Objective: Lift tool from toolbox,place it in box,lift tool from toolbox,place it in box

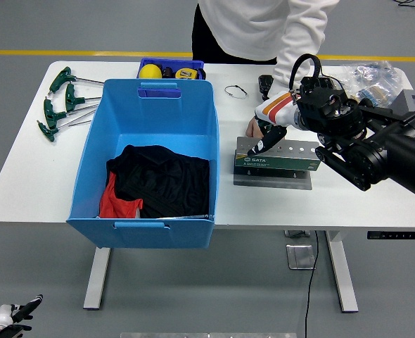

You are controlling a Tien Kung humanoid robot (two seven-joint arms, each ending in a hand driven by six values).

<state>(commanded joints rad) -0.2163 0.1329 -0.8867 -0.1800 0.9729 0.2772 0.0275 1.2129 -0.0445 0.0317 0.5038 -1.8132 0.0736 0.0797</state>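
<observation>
Over the toolbox point(276, 155) near the desk's point(24, 176) right edge, the right hand point(267, 137) has its fingers partly curled. Left of it sits the blue box point(151, 162). At the far edge, a person's hand point(252, 128) rests by the toolbox.

One blue bin point(95, 148), one pile of black-and-red cloth point(155, 184) in it. One green toolbox point(278, 159) on one grey plate point(272, 180). Several green T-handle keys point(58, 104), exact count unclear. One small blue tray point(171, 65) holding one yellow ball point(150, 71) and one tape measure point(186, 74). One person point(264, 28). Two robot hands: right point(274, 120), left point(10, 318).
</observation>
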